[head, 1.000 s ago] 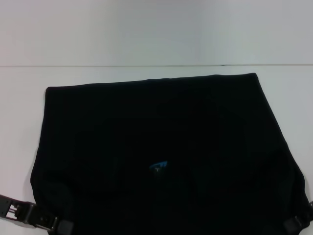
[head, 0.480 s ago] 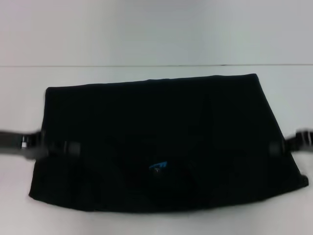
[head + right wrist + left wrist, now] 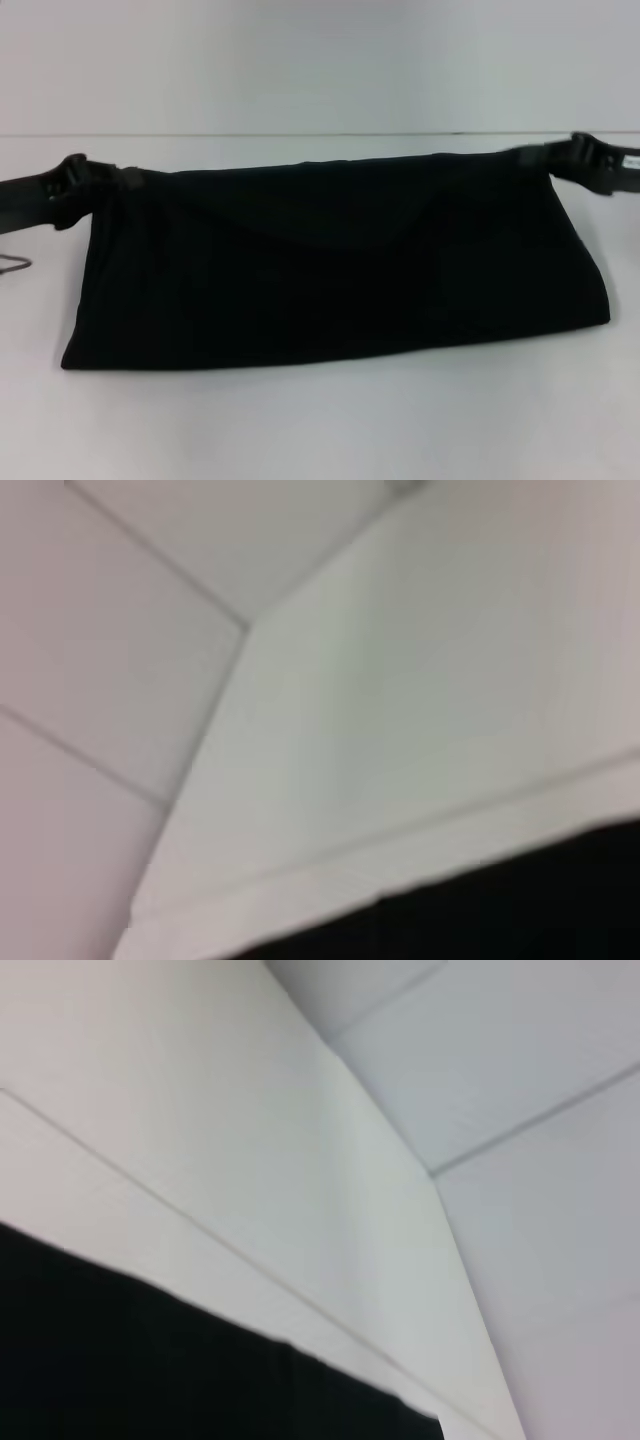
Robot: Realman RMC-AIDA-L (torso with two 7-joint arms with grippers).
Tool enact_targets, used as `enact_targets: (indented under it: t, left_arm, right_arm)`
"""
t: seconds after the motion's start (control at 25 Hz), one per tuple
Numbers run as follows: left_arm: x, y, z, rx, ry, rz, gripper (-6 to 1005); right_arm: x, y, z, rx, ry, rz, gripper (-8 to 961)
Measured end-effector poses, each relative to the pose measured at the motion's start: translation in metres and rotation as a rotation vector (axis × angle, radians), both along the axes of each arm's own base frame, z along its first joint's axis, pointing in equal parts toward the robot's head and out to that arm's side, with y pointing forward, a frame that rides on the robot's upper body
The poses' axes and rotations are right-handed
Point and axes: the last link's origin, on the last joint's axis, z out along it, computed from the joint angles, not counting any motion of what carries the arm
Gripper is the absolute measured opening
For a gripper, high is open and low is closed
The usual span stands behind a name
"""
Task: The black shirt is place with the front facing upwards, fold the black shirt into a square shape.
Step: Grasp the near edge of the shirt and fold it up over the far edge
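**Fold carried to the far edge, both corners in the grippers**

Head view: the black shirt [image 3: 335, 265] lies on the white table [image 3: 320, 420] as a wide, doubled band, its fold line along the near side. The left gripper [image 3: 118, 180] is at the shirt's far left corner and the right gripper [image 3: 532, 155] at its far right corner, each seemingly pinched shut on the cloth there. The risk, as a judgement: the far edge sags between the two corners, so letting go unevenly, or with one side higher than the other, would lay the top layer askew of the layer beneath and spoil the square. A corner slipping out early would do the same.

Left wrist view: only the shirt's black edge [image 3: 150, 1360] shows against the table and wall; the gripper's own fingers are out of sight.

Right wrist view: likewise a strip of shirt [image 3: 520, 910] below the pale table, close to the camera, with no fingers visible.
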Motion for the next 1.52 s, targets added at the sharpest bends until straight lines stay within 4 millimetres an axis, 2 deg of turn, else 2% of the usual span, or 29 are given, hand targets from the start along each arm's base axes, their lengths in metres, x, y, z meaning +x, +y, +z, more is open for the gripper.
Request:
enact_targets:
  t: [0.12, 0.4, 0.56, 0.72, 0.88, 1.16, 1.52]
  left_arm:
    - [0.003, 0.008, -0.005, 0.052, 0.004, 0.015, 39]
    - [0.004, 0.029, -0.003, 0.156, 0.046, 0.053, 40]
    - [0.005, 0.039, -0.010, 0.208, 0.093, 0.077, 40]
    - [0.007, 0.047, -0.020, 0.252, 0.160, 0.081, 41]
    - [0.007, 0.052, -0.027, 0.295, 0.194, 0.106, 41]
    - [0.008, 0.059, -0.030, 0.355, 0.217, 0.124, 42]
    - [0.011, 0.066, -0.052, 0.383, 0.295, 0.148, 43]
  right_arm:
    - [-0.006, 0.008, -0.004, 0.069, 0.014, 0.002, 52]
    - [-0.012, 0.025, 0.000, 0.185, 0.008, -0.006, 52]
    - [-0.013, 0.029, -0.011, 0.230, -0.032, -0.011, 52]
    - [-0.018, 0.032, -0.033, 0.286, -0.088, 0.005, 53]
    - [-0.019, 0.036, -0.045, 0.319, -0.118, -0.011, 53]
    - [-0.020, 0.045, -0.047, 0.361, -0.161, -0.045, 53]
    - [-0.025, 0.051, -0.062, 0.364, -0.297, -0.010, 52]
